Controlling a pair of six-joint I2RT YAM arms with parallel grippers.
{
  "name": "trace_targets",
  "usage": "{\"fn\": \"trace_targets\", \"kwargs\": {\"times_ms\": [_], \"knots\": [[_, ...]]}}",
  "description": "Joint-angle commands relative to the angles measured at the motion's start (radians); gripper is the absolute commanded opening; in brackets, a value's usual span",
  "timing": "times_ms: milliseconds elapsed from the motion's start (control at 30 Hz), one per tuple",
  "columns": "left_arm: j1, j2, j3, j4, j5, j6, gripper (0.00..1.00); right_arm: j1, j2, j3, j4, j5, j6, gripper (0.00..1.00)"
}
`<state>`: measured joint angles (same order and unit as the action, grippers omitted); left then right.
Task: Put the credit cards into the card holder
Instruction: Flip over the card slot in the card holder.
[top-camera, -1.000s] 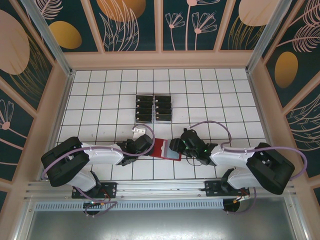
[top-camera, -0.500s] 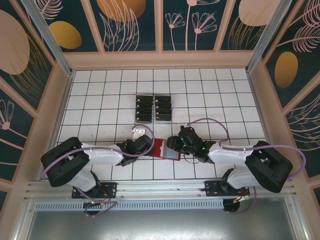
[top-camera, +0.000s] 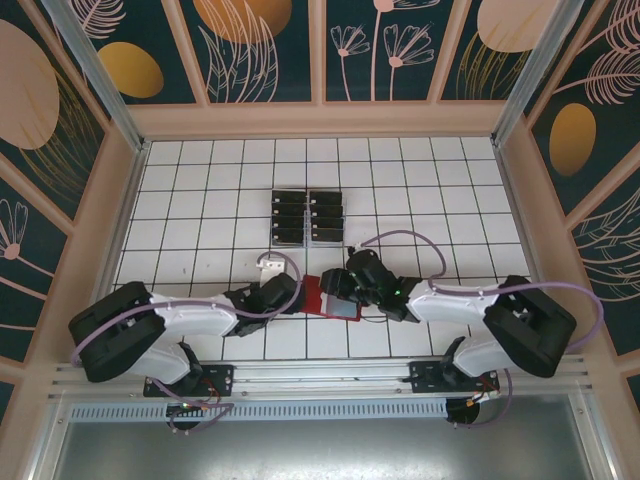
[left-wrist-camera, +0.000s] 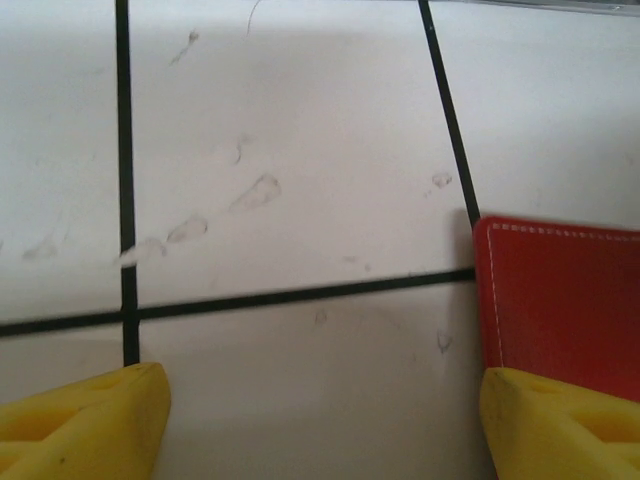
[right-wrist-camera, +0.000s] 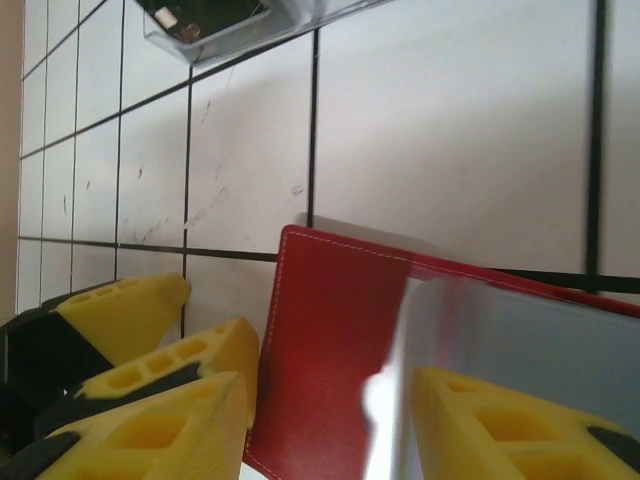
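- Card holder (top-camera: 320, 298) flat on the tabletop (top-camera: 200, 190), near the front edge, between the two arms; red cover in the left wrist view, greyish pocket panel (right-wrist-camera: 530, 320) in the right wrist view.
- Left jaws: wide apart, nothing between them, one yellow fingertip (left-wrist-camera: 560, 425) over the holder's edge. Likely placed to brace it against sliding.
- Right jaws: partway apart, astride the holder at the red-to-grey border, one fingertip (right-wrist-camera: 500, 420) at the grey panel. Clamped or merely resting, cannot tell. Probably there to spread a pocket for loading.
- Credit cards (top-camera: 290, 222) farther back, well apart from the holder, stood in a clear rack (right-wrist-camera: 290, 20), handy for pinching by an edge.
- Count: one holder, one rack, two columns of black cards, seemingly four rows each, so about eight; none visibly in the holder yet.
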<state>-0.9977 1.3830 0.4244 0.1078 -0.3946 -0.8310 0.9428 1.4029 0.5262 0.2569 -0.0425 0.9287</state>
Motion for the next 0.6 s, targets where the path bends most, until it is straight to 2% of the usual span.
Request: {"fn": "trace_targets", "kwargs": {"times_ms": [0,200,400,567], "knots": [[-0.011,-0.093,-0.061,-0.107,0.027,-0.102,0.81,0.023,0.077,0.048,0.055,-0.022,-0.006,0.47],[-0.011,-0.248,-0.108,-0.181,-0.031,-0.151,0.81,0.063,0.203,0.107,0.087,-0.033,0.002,0.47],[-0.011,-0.262,-0.098,-0.191,-0.029,-0.14,0.82,0.073,0.215,0.123,0.091,-0.033,0.013,0.49],[-0.011,-0.257,-0.079,-0.198,-0.028,-0.129,0.82,0.073,0.174,0.154,0.056,-0.031,-0.003,0.56]]}}
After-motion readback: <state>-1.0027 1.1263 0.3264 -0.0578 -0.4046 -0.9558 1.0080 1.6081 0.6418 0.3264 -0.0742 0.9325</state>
